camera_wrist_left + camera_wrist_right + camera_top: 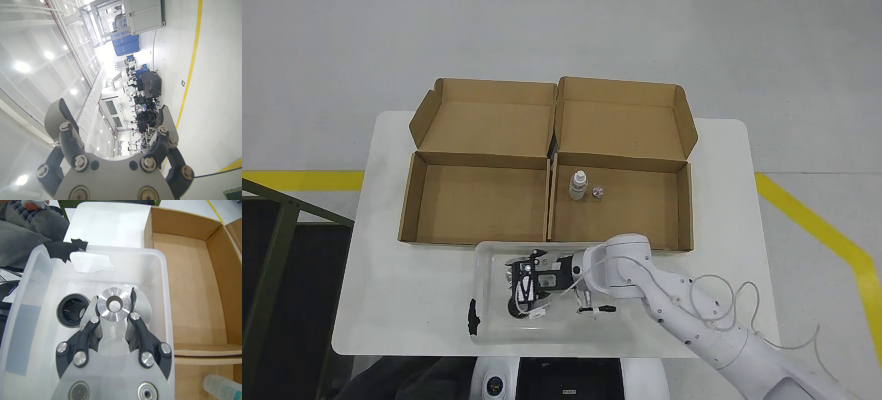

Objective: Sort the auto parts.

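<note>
My right gripper (114, 304) is raised over the clear plastic bin (164, 279), shut on a silver metal disc with a centre hole (121, 298); its pads touch both sides of the disc. Below it a black cylindrical bearing (72, 310) lies on the bin floor. From above, the right gripper (532, 283) is above the bin (485, 262) at the table's front edge. My left gripper (113, 115) is open, holds nothing and points up at the room.
Two open cardboard boxes stand behind the bin: the left box (477, 205) and the right box (642, 210), which holds a small white bottle (580, 183) and a small silver part (598, 191). Torn black tape (60, 250) hangs on the bin's rim.
</note>
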You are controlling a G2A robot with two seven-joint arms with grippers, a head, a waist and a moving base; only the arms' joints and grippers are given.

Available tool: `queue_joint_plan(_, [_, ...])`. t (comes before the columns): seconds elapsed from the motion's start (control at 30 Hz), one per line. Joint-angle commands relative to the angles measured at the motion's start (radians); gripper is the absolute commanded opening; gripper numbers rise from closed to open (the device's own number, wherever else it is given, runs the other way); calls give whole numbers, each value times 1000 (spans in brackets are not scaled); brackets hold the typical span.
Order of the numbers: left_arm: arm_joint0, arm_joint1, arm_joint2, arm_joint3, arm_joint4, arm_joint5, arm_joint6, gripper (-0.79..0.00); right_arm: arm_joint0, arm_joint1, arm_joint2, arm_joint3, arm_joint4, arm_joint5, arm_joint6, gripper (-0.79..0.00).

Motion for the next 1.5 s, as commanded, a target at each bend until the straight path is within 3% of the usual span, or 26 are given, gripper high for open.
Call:
queue_joint_plan(0.0, [0,0,0,0,0,0,0,0,-4,3,11,-18,3,-2,-5,-785])
queue_joint_plan(0.8, [0,0,0,0,0,0,0,0,-55,33,187,-177,58,10,-111,-785])
queue_joint_plan(1.47, [0,0,0,0,0,0,0,0,-47,33,252,-189,83,72,-178,-785])
